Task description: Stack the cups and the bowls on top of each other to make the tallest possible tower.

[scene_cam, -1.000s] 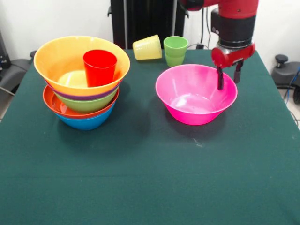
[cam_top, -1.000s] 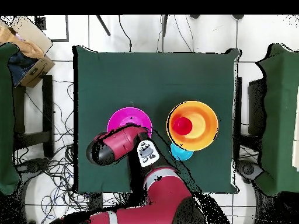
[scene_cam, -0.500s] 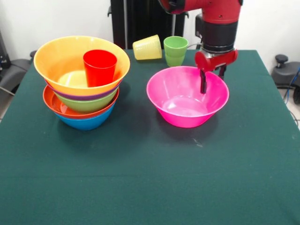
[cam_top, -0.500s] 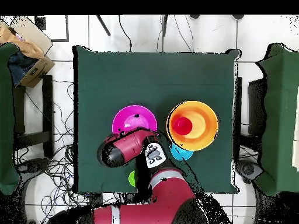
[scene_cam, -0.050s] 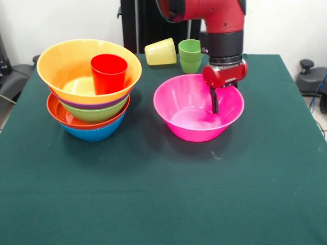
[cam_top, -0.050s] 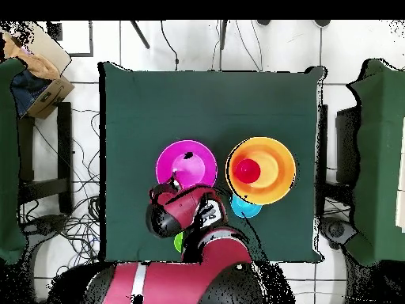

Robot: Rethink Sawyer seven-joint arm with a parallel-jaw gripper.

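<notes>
Currently: gripper [scene_cam, -0.050s: 220, 97] pinching far rim of pink bowl [scene_cam, -0.050s: 193, 118], one finger inside, one outside.
Bowl sits on green table [scene_cam, -0.050s: 163, 194], beside tower [scene_cam, -0.050s: 88, 87]; rim hold suits moving it onto the stack.

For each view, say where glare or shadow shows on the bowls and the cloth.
Front view: pale glare lies on the inner floor of the pink bowl, and soft shadows darken the green cloth beside it and the tower. Overhead view: the arm covers the pink bowl's near rim; no glare is evident.
</notes>
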